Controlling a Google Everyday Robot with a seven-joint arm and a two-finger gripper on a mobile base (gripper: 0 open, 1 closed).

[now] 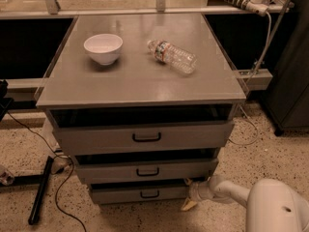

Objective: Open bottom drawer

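Observation:
The grey cabinet has three drawers. The bottom drawer (140,194) is the lowest and narrowest, with a small black loop handle (149,194) at its centre. Its front stands a little out from the cabinet. My gripper (188,194) is low on the right, at the right end of the bottom drawer's front. It is open, with one tan fingertip above and one below, and holds nothing. It is well right of the handle. My white arm (227,190) runs in from the bottom right.
The middle drawer (145,170) and top drawer (145,137) sit above. A white bowl (103,48) and a lying plastic bottle (172,56) rest on the cabinet top (135,83). A black bar (39,190) and cables lie on the speckled floor at the left.

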